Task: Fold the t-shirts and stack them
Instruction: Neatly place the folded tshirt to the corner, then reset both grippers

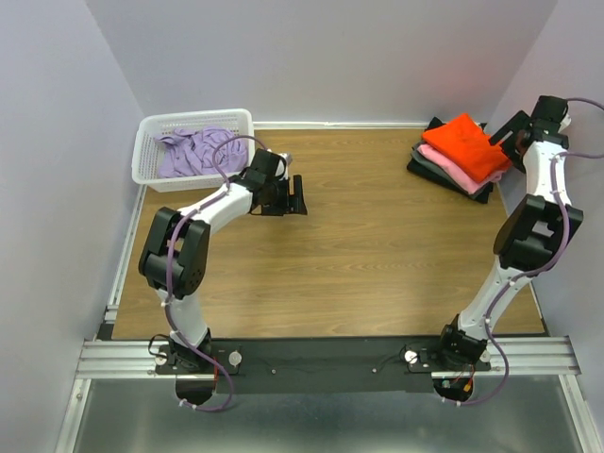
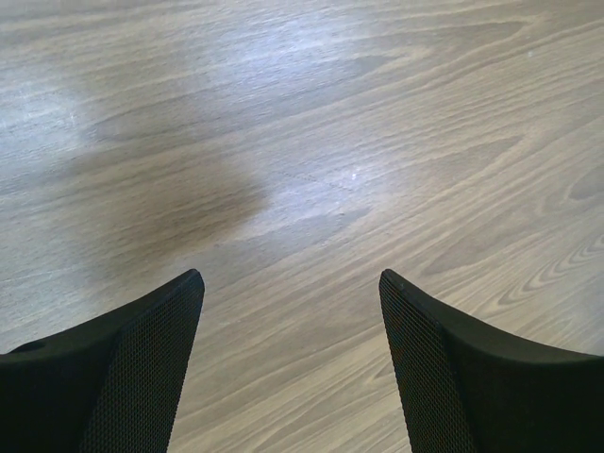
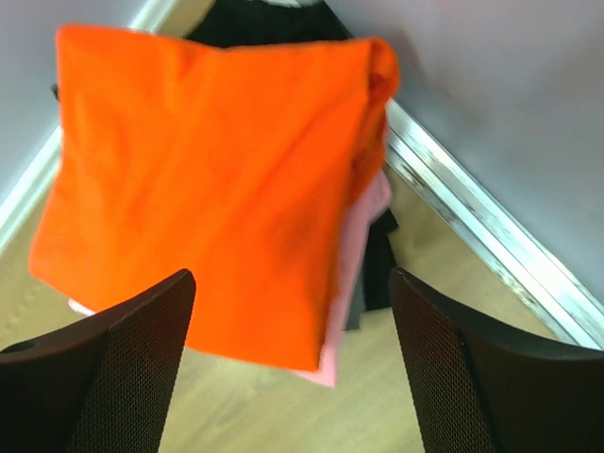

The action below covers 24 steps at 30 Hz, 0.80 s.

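Observation:
A folded bright orange t-shirt (image 1: 470,144) tops a stack at the table's far right, over a pink t-shirt (image 1: 444,163) and dark grey and black ones (image 1: 427,166). The right wrist view shows the orange t-shirt (image 3: 217,179) with the pink one's edge (image 3: 354,283) under it. My right gripper (image 1: 505,130) is open and empty just beside and above the stack. A crumpled lavender t-shirt (image 1: 193,151) lies in the white basket (image 1: 145,149). My left gripper (image 1: 300,195) is open and empty above bare wood right of the basket; its fingers (image 2: 142,368) frame only table.
The wooden table (image 1: 368,255) runs between the basket at the far left and the stack at the far right. Grey walls close in on the back and both sides. A metal rail (image 3: 491,236) runs along the wall by the stack.

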Motion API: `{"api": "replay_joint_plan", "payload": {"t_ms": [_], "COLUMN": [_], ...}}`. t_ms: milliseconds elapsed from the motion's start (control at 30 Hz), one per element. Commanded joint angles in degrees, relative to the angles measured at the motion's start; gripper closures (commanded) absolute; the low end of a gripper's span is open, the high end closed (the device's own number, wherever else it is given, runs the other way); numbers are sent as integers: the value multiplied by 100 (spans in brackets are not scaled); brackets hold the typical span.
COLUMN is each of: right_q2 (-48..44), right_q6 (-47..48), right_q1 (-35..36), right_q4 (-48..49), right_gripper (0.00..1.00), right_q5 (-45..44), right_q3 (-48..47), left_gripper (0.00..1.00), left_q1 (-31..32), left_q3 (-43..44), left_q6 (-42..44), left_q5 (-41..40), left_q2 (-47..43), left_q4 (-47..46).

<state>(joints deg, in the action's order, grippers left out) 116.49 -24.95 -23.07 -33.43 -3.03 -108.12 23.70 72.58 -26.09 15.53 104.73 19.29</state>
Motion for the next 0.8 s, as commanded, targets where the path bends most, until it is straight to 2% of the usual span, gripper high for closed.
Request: {"api": "replay_joint_plan", "payload": {"t_ms": [0,233,467,767], "right_q2": [-617,-1935,-3051,-3809], "right_q6": [411,570,474,8], "right_q1": [-5,285,1540,3281], "right_q4": [55,653,776,917], "right_gripper": [10,9,9,9], "right_q5": [-269,197,241,13], "right_q3": [413,1959,3366,4842], "left_gripper": [17,17,17,17], "left_q1": [117,257,442,565], "left_q3": [116,20,-357,-1017], "left_q6": [139,78,-72,-265], "left_q5": [-269,-612,-1297,-2036], "left_q2": [-418,-962,-1849,-2886], "left_q4": [-145,-434,-750,-1015]}}
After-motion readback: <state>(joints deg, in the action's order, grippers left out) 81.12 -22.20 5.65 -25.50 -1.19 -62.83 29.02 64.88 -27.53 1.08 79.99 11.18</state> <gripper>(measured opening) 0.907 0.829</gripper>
